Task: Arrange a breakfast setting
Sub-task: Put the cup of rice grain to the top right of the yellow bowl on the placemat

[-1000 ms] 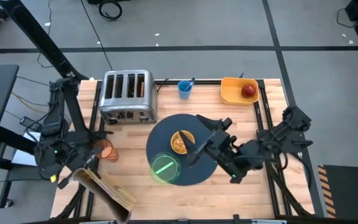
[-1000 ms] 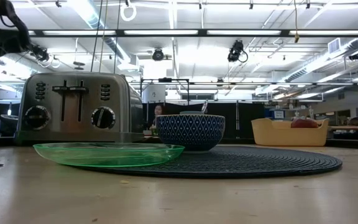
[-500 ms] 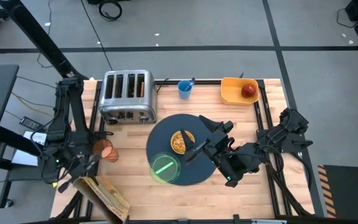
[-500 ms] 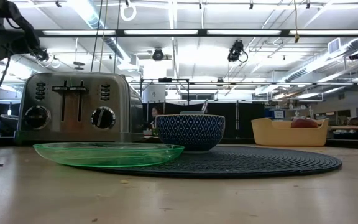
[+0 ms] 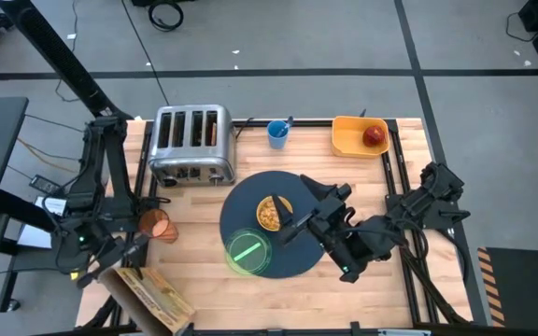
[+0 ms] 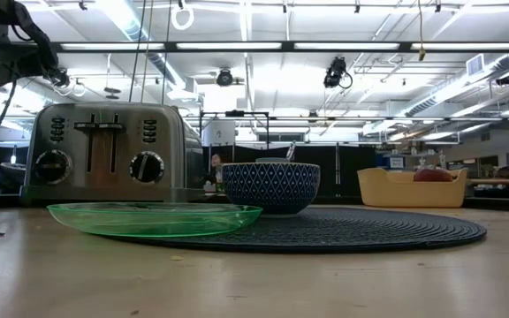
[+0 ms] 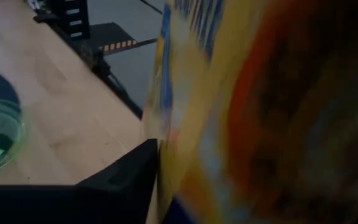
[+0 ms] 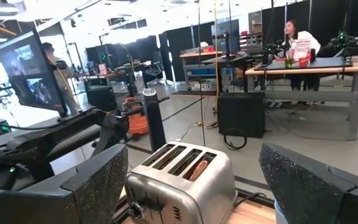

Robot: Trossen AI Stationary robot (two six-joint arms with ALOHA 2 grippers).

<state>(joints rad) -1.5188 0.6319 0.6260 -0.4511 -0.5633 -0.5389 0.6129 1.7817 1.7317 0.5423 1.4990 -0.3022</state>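
Note:
The round dark mat [image 5: 292, 252] carries the cereal bowl [image 5: 270, 214] and the green plate [image 5: 247, 252], which rests partly on the mat's near edge. The toast slice [image 8: 197, 168] stands in a slot of the toaster [image 5: 191, 145]. The orange tumbler [image 5: 154, 224] stands left of the mat, and the red apple [image 5: 374, 135] lies in the yellow bin [image 5: 351, 140]. My right gripper [image 5: 308, 207] hangs open above the mat, right of the bowl. My left gripper [image 5: 110, 266] is at the far-left end of a yellow cereal box [image 5: 154, 297] at the near left corner.
A small blue cup [image 5: 277, 133] with a thin utensil in it stands at the far edge, between toaster and bin. Bare wood shows near the front edge [image 5: 344, 299]. People and workbenches show in the room beyond the table.
My left gripper and the cereal box have gone a little toward the table's near edge, and the box has turned slightly.

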